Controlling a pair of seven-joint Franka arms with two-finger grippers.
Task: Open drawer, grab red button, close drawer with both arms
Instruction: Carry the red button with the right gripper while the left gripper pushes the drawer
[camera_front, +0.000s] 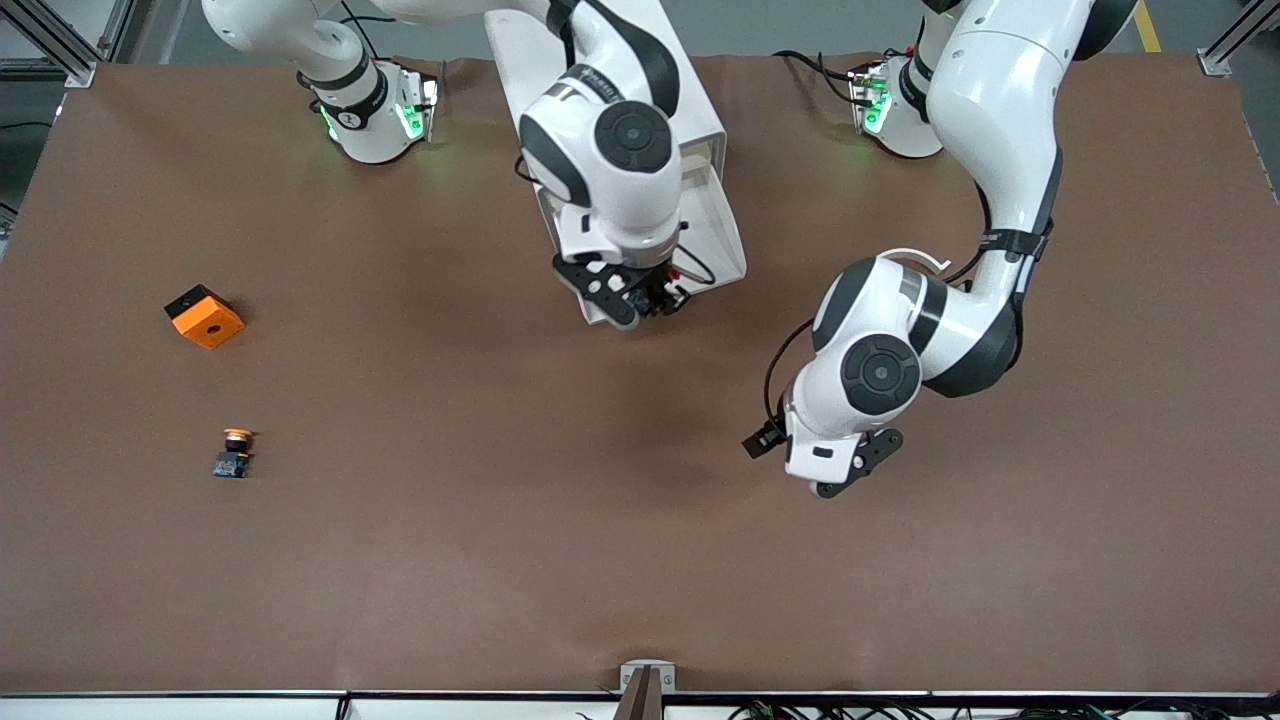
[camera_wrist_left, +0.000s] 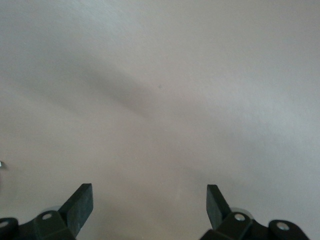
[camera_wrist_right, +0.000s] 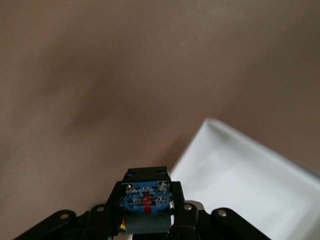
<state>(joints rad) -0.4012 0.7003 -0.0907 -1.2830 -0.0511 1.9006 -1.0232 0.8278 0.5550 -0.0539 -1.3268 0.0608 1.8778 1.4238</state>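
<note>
My right gripper (camera_front: 652, 297) is shut on the button (camera_front: 663, 293) and holds it over the front edge of the open drawer (camera_front: 722, 228). In the right wrist view the button's black-and-blue body (camera_wrist_right: 146, 199) sits between the fingers of the right gripper (camera_wrist_right: 146, 206); its red cap is hidden there. A corner of the white drawer (camera_wrist_right: 250, 182) shows beside it. The drawer sticks out of the white cabinet (camera_front: 520, 60), which the right arm mostly hides. My left gripper (camera_front: 848, 480) is open and empty over bare table toward the left arm's end; its fingers (camera_wrist_left: 80, 205) stand wide apart.
An orange cube (camera_front: 205, 316) lies toward the right arm's end of the table. A like button with a yellow-orange cap (camera_front: 234, 453) lies nearer to the front camera than the cube. The brown table (camera_front: 500, 560) spreads wide around them.
</note>
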